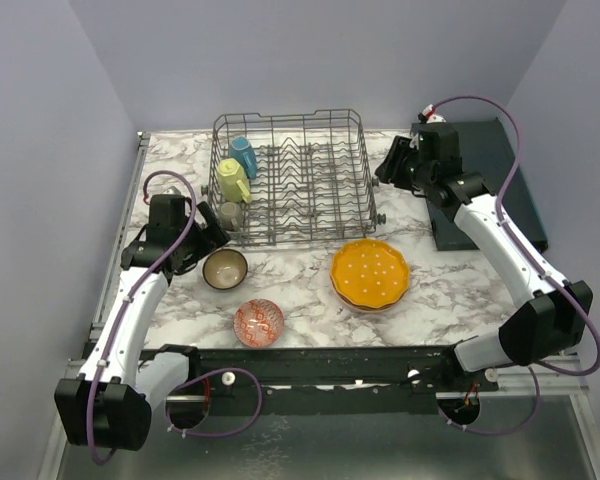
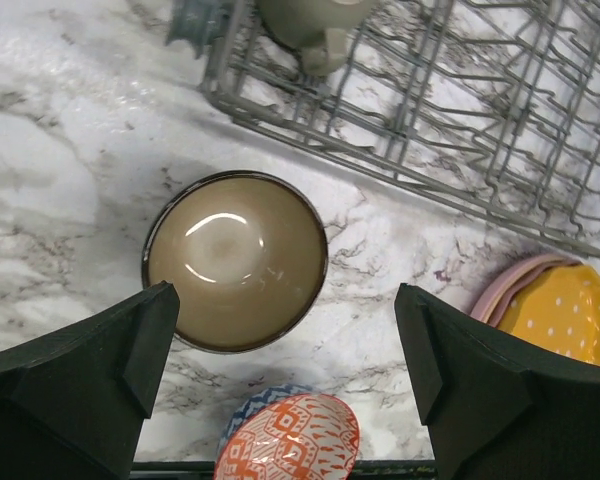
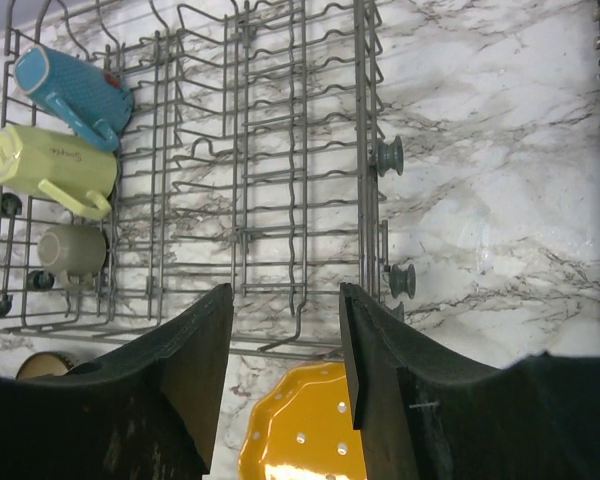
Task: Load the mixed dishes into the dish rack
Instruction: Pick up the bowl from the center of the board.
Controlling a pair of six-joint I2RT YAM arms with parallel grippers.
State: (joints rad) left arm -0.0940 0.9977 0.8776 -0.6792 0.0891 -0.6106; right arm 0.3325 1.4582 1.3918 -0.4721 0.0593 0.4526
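1. Your left gripper [image 2: 288, 320] is nearest the lens. Its black fingers are spread fully and hold nothing, and it hangs right above the dark brown glazed small bowl [image 2: 235, 260].
2. The rectangular grey wire dish rack [image 1: 320, 185] stands at the back of the white marble table [image 1: 450, 290]. Its plate tines are bare.
3. Your right gripper [image 3: 285, 340] hovers by the rack's right side, about half open and empty.
4. The orange white-dotted scalloped plate [image 1: 370, 272] lies on a pink plate [image 2: 495, 290], on the table near the rack's front right corner.
5. The red-patterned small bowl [image 1: 259, 321] sits in front of the brown one.
6. The blue mug [image 3: 70, 85], yellow-green mug [image 3: 50, 165] and small grey cup [image 3: 70, 250] are already in the rack's left end.
7. The step in hand looks like picking up the brown bowl. To do that, lower the left gripper so one finger goes inside the rim and one outside, then close.
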